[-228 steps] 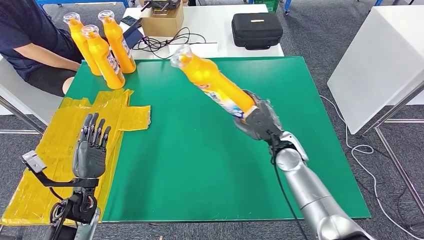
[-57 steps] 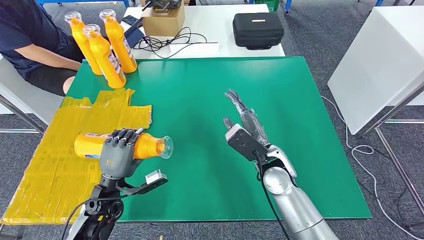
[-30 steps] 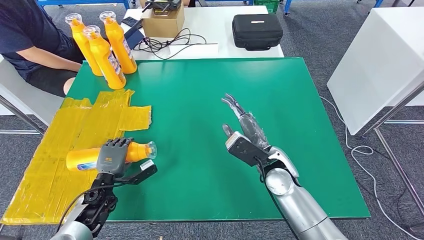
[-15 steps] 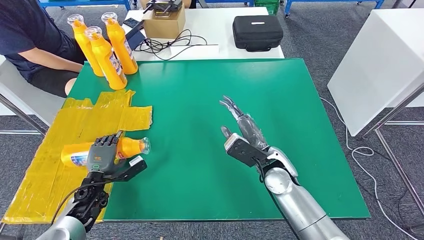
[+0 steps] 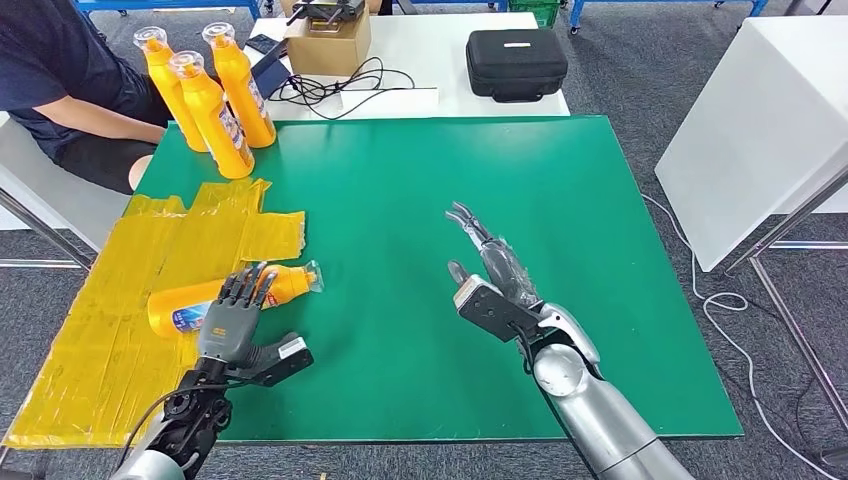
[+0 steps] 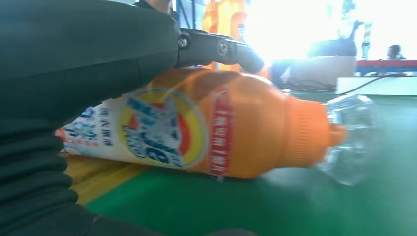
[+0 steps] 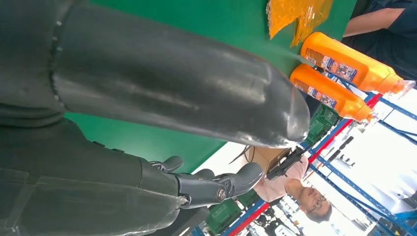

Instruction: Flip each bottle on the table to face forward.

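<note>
From the head view you see an orange bottle (image 5: 232,296) lying on its side at the near left of the green table (image 5: 400,180), its base on the yellow plastic sheet (image 5: 120,300) and its clear cap (image 5: 308,276) pointing right over bare green; the left hand (image 5: 232,318) sits just over the bottle's middle with fingers stretched across it, and whether they press the bottle or merely hover you cannot tell from here; the right hand (image 5: 490,270) hovers above the centre of the table, fingers spread and holding nothing; three more orange bottles (image 5: 205,95) stand upright together at the far left corner, beside a seated person (image 5: 60,80) in a dark shirt; beyond the green top a white table carries a cardboard box (image 5: 325,40), a tangle of cables and a black case (image 5: 515,58). From the left wrist view you see the lying bottle (image 6: 206,128) close up, its printed label (image 6: 152,128) turned toward the camera and its clear cap (image 6: 351,137) over the green surface; a dark finger (image 6: 216,49) reaches over the bottle's upper side, seemingly resting on it rather than wrapped round it. From the right wrist view you see the right hand's thumb (image 7: 172,93) and fingers (image 7: 216,184) extended with nothing between them, the standing bottles (image 7: 344,73) beyond them.
</note>
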